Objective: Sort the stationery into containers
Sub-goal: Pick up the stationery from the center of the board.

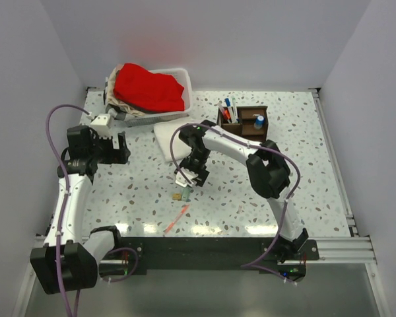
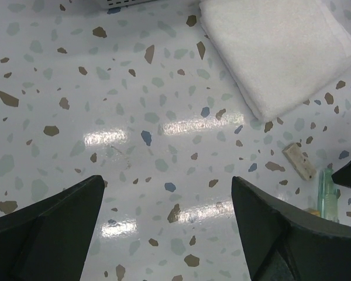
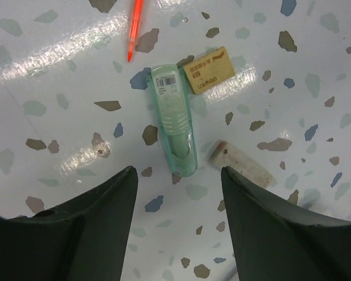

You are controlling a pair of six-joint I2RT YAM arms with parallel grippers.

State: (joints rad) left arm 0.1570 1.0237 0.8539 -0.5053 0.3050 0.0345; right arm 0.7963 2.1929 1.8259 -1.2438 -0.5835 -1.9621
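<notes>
I'm watching the left end effector (image 2: pixel 167 193) hanging over bare bench (image 2: pixel 76 88), jaws spread wide and gripping nothing. Behind it a basket (image 1: pixel 187 79) is sitting at the back, with a folded cloth (image 2: pixel 281 52) lying beside it. Mid-bench, the right end effector (image 3: pixel 176 175) is hovering low with its jaws spread on either side of one end of a green case (image 3: pixel 175 123), not touching it. A beige eraser (image 3: pixel 207 70) is lying just beside the case's other end, a white eraser (image 3: pixel 243 164) and an orange pen (image 3: pixel 134 26) near it. Just right of centre at the back, the organizer (image 1: pixel 244 120) is holding pens (image 1: pixel 228 111) and a blue-topped bottle (image 1: pixel 259 122).
</notes>
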